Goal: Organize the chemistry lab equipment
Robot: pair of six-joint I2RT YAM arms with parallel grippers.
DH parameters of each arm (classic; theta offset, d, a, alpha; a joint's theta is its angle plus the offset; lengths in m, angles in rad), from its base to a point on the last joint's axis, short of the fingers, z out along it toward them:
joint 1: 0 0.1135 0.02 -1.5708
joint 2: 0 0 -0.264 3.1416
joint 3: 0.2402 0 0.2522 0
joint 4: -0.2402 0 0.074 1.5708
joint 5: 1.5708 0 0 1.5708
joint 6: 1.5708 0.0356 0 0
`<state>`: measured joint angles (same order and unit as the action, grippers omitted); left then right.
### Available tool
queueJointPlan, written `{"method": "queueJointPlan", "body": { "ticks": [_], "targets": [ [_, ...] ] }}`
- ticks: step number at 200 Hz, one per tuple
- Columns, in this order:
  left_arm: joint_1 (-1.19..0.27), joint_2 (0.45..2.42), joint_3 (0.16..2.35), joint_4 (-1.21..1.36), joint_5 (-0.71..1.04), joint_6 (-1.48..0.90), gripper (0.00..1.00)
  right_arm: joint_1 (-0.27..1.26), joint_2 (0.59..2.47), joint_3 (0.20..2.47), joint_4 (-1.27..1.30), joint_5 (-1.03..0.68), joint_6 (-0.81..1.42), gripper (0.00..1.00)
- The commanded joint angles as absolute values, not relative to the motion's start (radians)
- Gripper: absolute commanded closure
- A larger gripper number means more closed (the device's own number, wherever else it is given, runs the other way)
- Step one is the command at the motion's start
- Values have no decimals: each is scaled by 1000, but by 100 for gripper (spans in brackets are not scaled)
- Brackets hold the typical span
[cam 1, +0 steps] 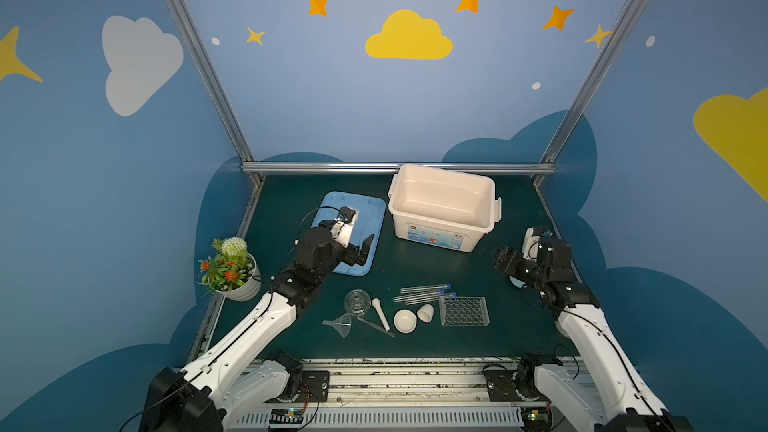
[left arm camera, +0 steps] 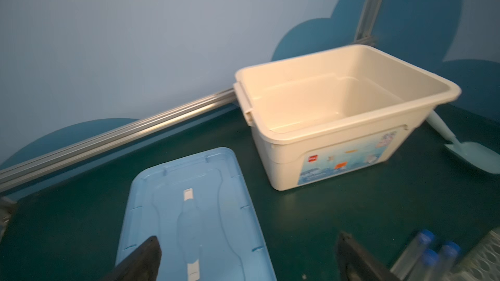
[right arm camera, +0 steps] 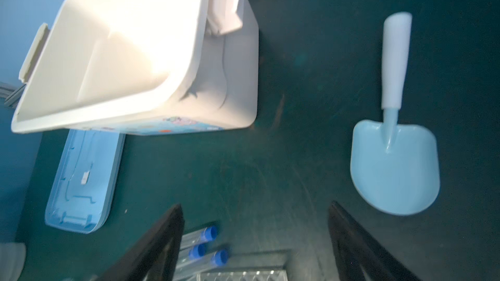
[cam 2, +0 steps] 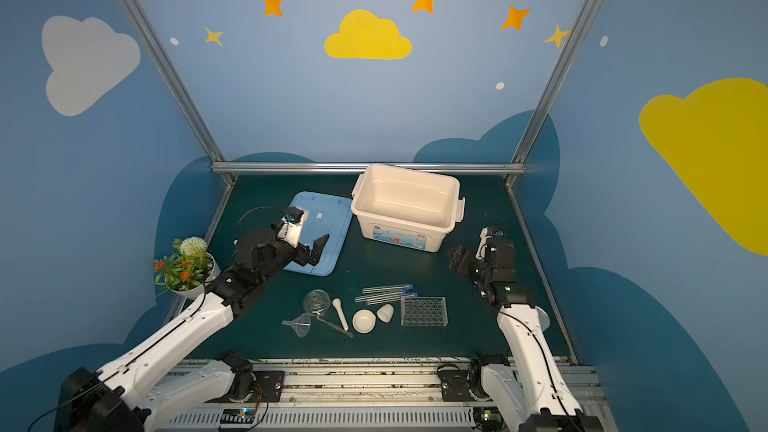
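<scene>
Right gripper [cam 1: 500,260], spread and empty, is nearer: 3 test tubes [right arm camera: 201,247] lie below its jaws, capped ends toward it, slanting across the gap. Left gripper [cam 1: 365,253] spread too.

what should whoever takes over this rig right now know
Left end effector: open, empty, over the blue lid.
Right end effector: open, empty, beside the blue scoop.
White bin: lid off, nothing inside.
On the green mat, at the front: three test tubes, rack, flask, funnel, pestle, bowl, cup, tweezers.
Done: bin opened. Left: every item.
</scene>
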<state>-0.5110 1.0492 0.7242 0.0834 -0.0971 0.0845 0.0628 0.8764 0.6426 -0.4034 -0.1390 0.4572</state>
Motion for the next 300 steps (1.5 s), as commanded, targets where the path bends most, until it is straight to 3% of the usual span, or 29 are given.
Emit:
{"method": "queueJointPlan", "body": {
  "ticks": [1,76,109,186,247,300],
  "targets": [
    [-608,1091,777,42,-93,52,0,117,854,638,-564,-143,557,19],
    [-941,1313,919,-102,-44,-198,0,190,783,518,-662,-150,719,25],
    [-1002,1409,943,-52,65,-330,1,198,770,473,-653,-162,733,29],
    [-1110,1635,969,52,84,-538,9,211,776,411,-593,-190,734,38],
    [-1111,1739,1046,20,75,-598,24,213,760,388,-586,-194,734,41],
    [-1109,1781,1071,-9,64,-629,46,213,709,379,-571,-156,735,43]
  ]
}}
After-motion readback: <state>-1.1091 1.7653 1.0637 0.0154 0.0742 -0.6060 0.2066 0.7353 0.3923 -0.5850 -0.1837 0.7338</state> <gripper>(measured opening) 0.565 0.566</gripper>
